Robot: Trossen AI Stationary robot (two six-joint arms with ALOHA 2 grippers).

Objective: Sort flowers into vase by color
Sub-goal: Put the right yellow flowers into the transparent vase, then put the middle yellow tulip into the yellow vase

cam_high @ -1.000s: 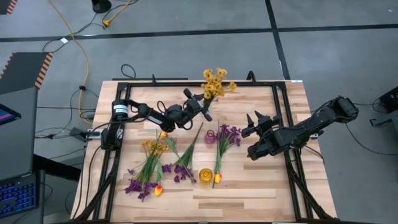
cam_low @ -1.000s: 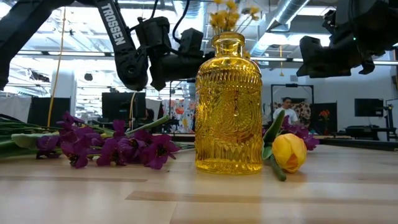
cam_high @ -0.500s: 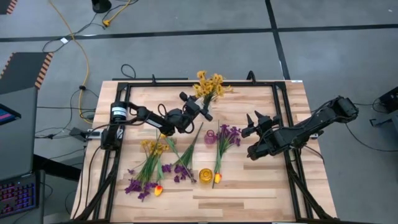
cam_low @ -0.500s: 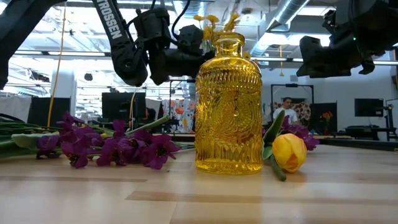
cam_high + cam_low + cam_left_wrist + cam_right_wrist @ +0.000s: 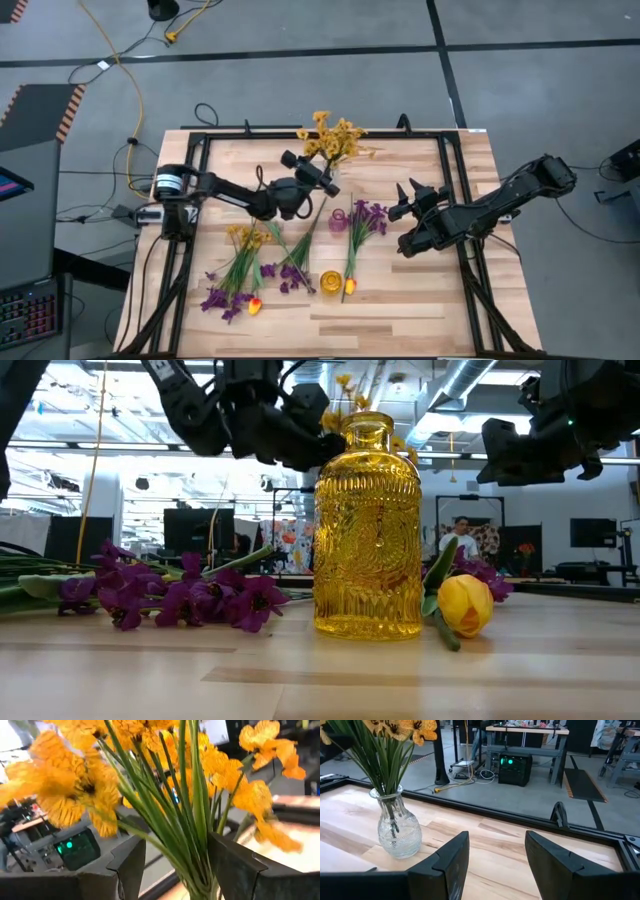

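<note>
Left hand [image 5: 322, 178] at upper centre of the high view, part open beside green stems of the yellow clustered flowers [image 5: 330, 139], blooms spread above the desk's [image 5: 400, 305] far edge. Right hand [image 5: 404, 205] right of centre, fingers apart, holding nothing, over bare wood. Remaining purple blossoms [image 5: 228, 299] and tulips [image 5: 254, 306] lying lower left, beside the yellow vase [image 5: 331, 283] at lower centre; clear vase [image 5: 399, 827] upright in the right wrist view.
</note>
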